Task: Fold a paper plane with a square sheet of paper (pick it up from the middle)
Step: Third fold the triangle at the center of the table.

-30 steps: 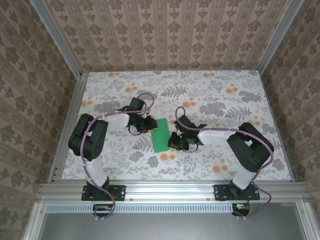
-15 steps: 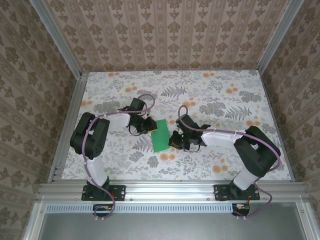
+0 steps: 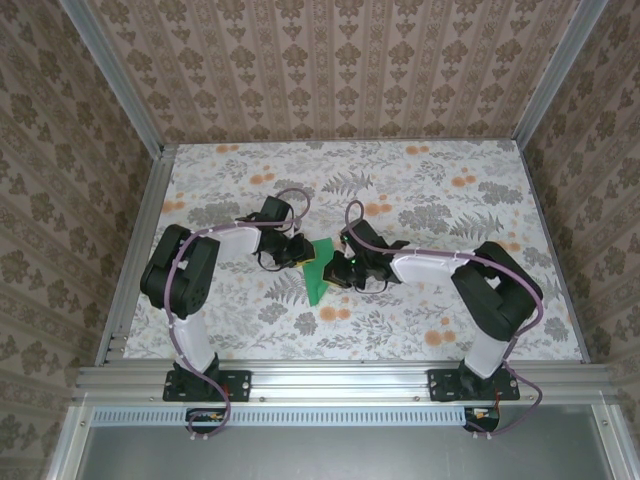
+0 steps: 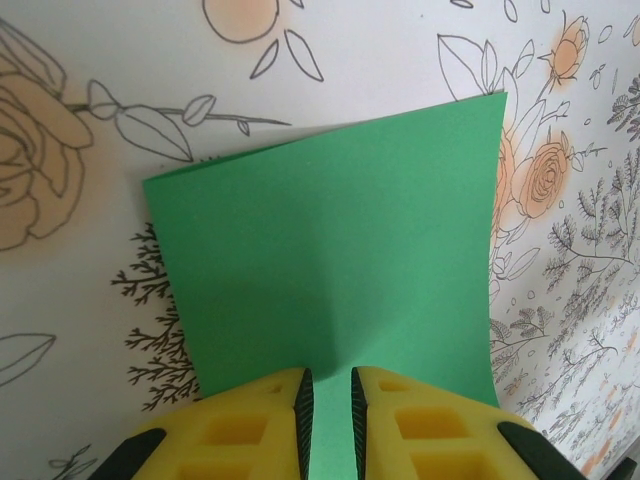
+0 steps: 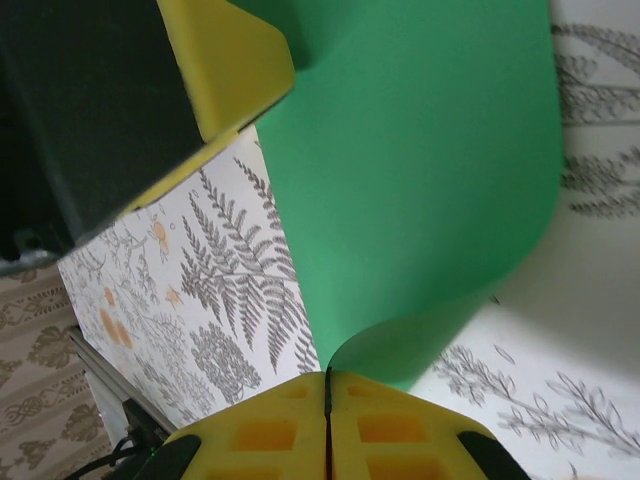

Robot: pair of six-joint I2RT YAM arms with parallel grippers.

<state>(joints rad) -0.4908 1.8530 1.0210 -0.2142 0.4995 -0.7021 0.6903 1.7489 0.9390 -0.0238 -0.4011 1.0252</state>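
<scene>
Jaws of right gripper [image 5: 327, 385] fully closed, nipping a curled-up edge of the paper plane [image 5: 420, 150]. Jaws of left gripper [image 4: 327, 385] a narrow slit apart, tips over the opposite edge of the sheet, green visible through the slit. Contact with the paper not discernible.

Largest element: patterned walls [image 3: 330, 70] enclosing the floral worktop [image 3: 450, 200]. Next, left arm [image 3: 185, 265] and right arm [image 3: 470, 275], each reaching inward from the near edge toward the worktop's middle, wrists almost meeting.

Between the two grippers, the paper plane: bright green, one corner curled over, lying near the centre of the worktop. Left part flat on the surface; right part bowed upward in a smooth curve into the right gripper. One yellow finger [image 5: 235, 60] of the left gripper over the sheet's far side in the right wrist view.
</scene>
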